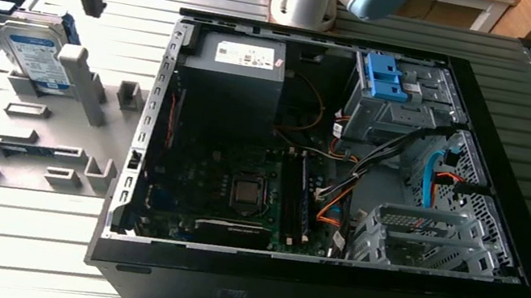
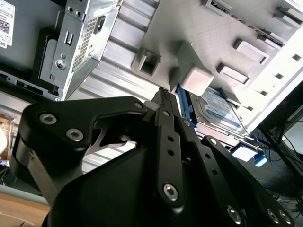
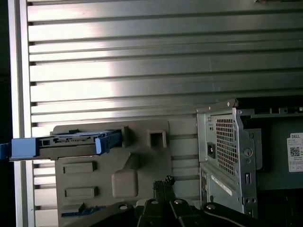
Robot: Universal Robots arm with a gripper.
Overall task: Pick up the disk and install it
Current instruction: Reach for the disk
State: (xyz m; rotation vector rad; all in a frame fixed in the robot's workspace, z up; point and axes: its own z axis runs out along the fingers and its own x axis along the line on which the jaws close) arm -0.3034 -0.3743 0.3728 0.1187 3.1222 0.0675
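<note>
The disk (image 1: pixel 37 51) is a silver drive with a white-and-blue label and a blue frame. It stands tilted on its edge in a grey holder (image 1: pixel 79 87) at the exterior view's left. My gripper (image 1: pixel 92 4) hangs above it and slightly toward the exterior view's right, apart from it, fingers shut with nothing between them. In both wrist views the closed black fingertips (image 2: pixel 163 94) (image 3: pixel 165 181) point toward the holder, with the disk (image 2: pixel 218 111) (image 3: pixel 71 142) off to one side of them.
An open computer case (image 1: pixel 518 202) lies to the exterior view's right of the grey fixture plate (image 1: pixel 36 149). Inside are a power supply box (image 1: pixel 242 63), a blue bracket (image 1: pixel 382 75) in a bay, loose cables (image 1: pixel 338 199) and a metal drive cage (image 1: pixel 426 235).
</note>
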